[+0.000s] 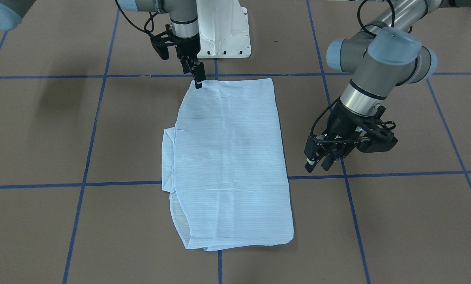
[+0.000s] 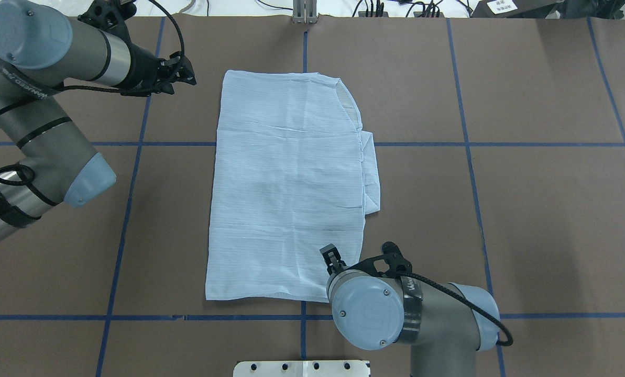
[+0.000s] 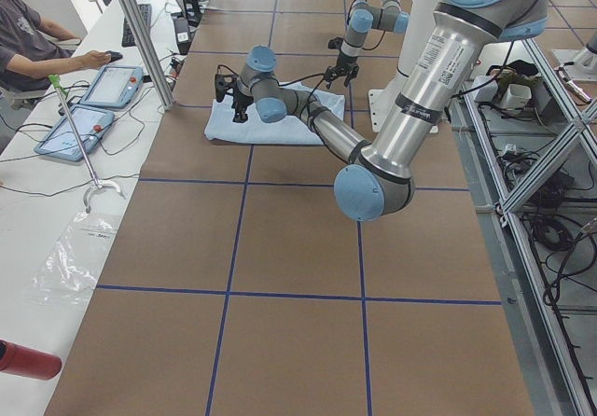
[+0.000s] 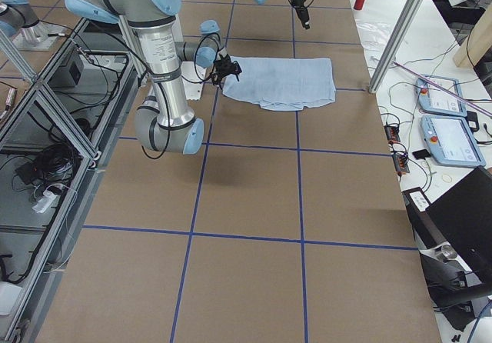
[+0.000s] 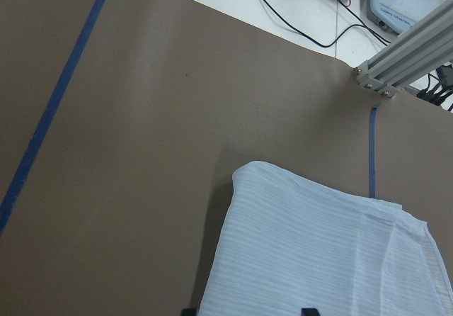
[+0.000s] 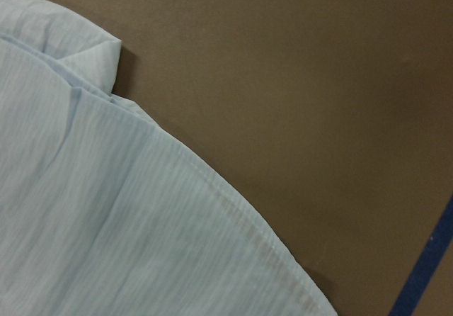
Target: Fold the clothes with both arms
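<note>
The pale-blue striped shirt (image 1: 231,157) lies folded into a long rectangle in the middle of the table (image 2: 527,209), with a sleeve fold sticking out on one long side (image 2: 371,178). My right gripper (image 1: 198,83) points down at the shirt's corner nearest the robot base. Its fingers are open and hover above the cloth edge; no cloth is pinched. It also shows in the overhead view (image 2: 329,255). My left gripper (image 1: 317,167) is open and empty, hovering beside the shirt's other long side, apart from it. Its fingertips (image 5: 306,311) hang well above the table.
The white pedestal base (image 1: 223,35) stands behind the shirt's near end. Blue tape lines (image 2: 302,144) grid the brown table. An aluminium post (image 3: 140,34), control tablets (image 3: 103,90) and an operator (image 3: 37,43) are at the far side.
</note>
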Motion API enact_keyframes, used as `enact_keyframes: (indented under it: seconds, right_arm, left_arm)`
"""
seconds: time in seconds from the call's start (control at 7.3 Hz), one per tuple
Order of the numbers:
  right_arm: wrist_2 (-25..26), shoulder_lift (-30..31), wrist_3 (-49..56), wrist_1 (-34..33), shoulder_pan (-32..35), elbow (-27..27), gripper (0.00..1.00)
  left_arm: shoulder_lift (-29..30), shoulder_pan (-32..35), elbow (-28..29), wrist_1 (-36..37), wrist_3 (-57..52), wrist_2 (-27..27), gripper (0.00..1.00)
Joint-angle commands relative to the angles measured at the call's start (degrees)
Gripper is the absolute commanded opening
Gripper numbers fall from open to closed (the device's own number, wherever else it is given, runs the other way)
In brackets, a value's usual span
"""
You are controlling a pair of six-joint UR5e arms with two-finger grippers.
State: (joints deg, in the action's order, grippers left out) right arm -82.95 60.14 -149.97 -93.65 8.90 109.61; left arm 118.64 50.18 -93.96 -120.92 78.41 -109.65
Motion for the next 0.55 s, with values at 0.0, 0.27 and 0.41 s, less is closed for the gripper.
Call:
enact_keyframes:
  seconds: [0.0, 0.27, 0.41]
  right_arm:
    - [0.24, -5.88, -6.91, 0.13, -0.47, -8.66, 0.97]
    - [0.15, -5.57, -8.41, 0.05, -0.73, -9.07, 0.97]
    - [-0.02, -5.65, -8.24, 0.05, -0.64, -8.98, 0.97]
  left_arm:
    - [-0.16, -0.08, -0.26, 0.07, 0.25, 0.14, 0.58]
    - [-0.16, -0.17, -0.26, 0.07, 0.42, 0.23, 0.58]
    - [-0.07, -0.17, -0.26, 0.07, 0.42, 0.31, 0.58]
